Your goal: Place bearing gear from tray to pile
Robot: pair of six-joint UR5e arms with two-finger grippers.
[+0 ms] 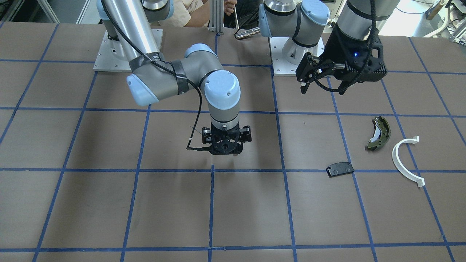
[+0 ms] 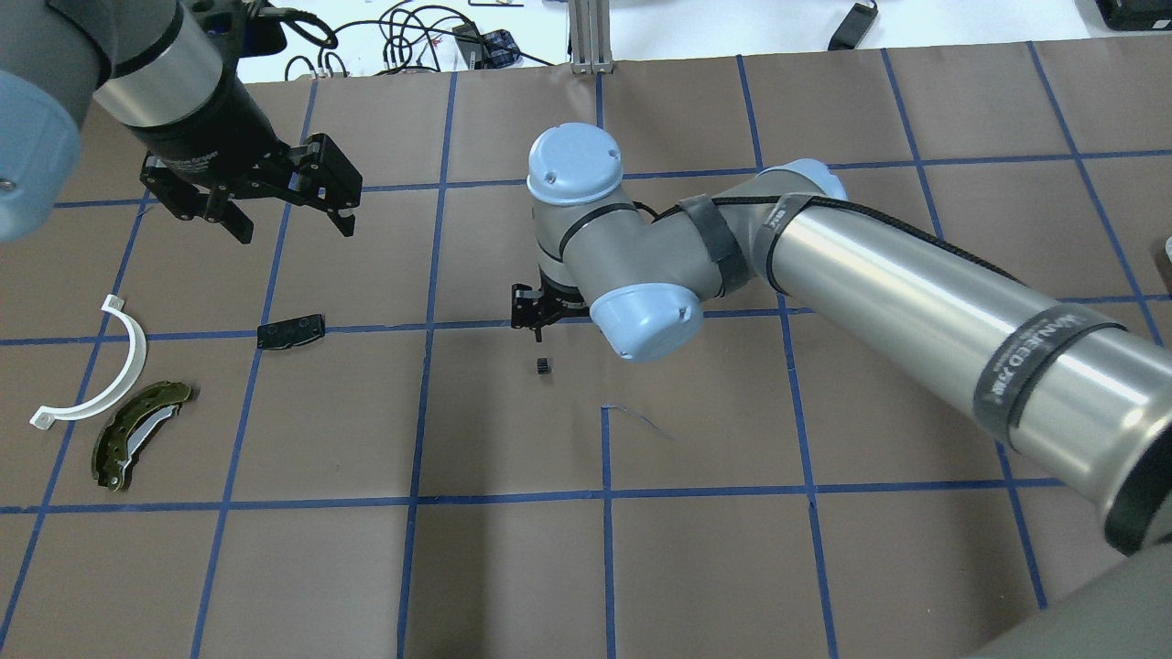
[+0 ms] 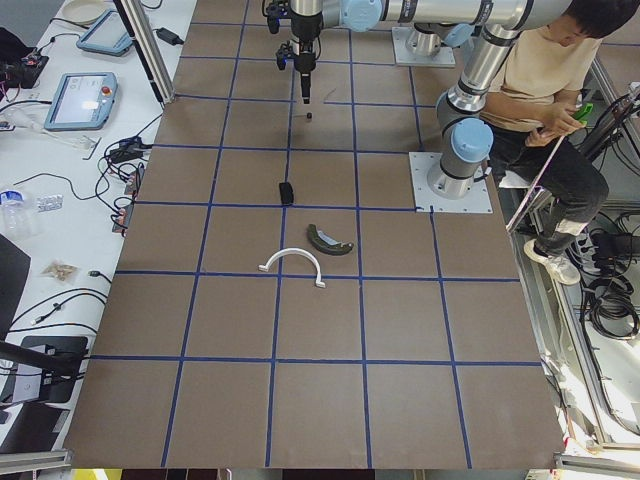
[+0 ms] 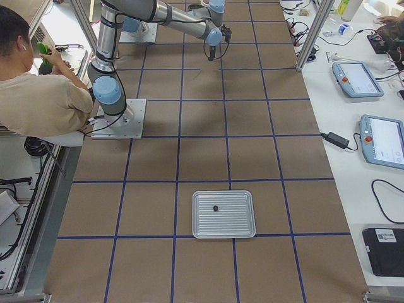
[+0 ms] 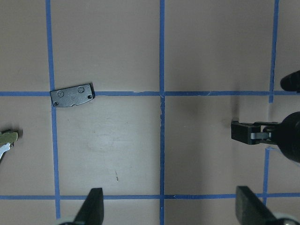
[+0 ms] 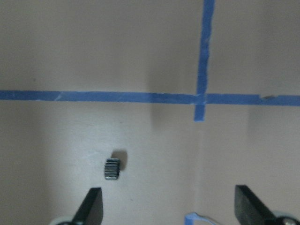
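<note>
Brown paper gridded with blue tape covers the bench (image 1: 109,211). In the front view the pile (image 1: 375,145) lies together: shoe (image 1: 380,130), arc (image 1: 404,160) and pad (image 1: 340,169). The left gripper (image 1: 322,88) hangs above the bench, spread wide and empty. The right gripper (image 1: 227,143) points straight down at mid-bench.

From overhead, the gear (image 2: 542,366) lies on the bare bench just beside the right gripper, well apart from the pile.

The left side view shows the gear as a speck under the far gripper.

In the right side view, a tray (image 4: 203,228) holds one small dark part (image 4: 215,207).

The left wrist camera sees the pad at upper left, outside the widely parted fingers.

The right wrist camera shows wide, empty jaws, with the gear near the view's left finger (image 6: 92,206).
</note>
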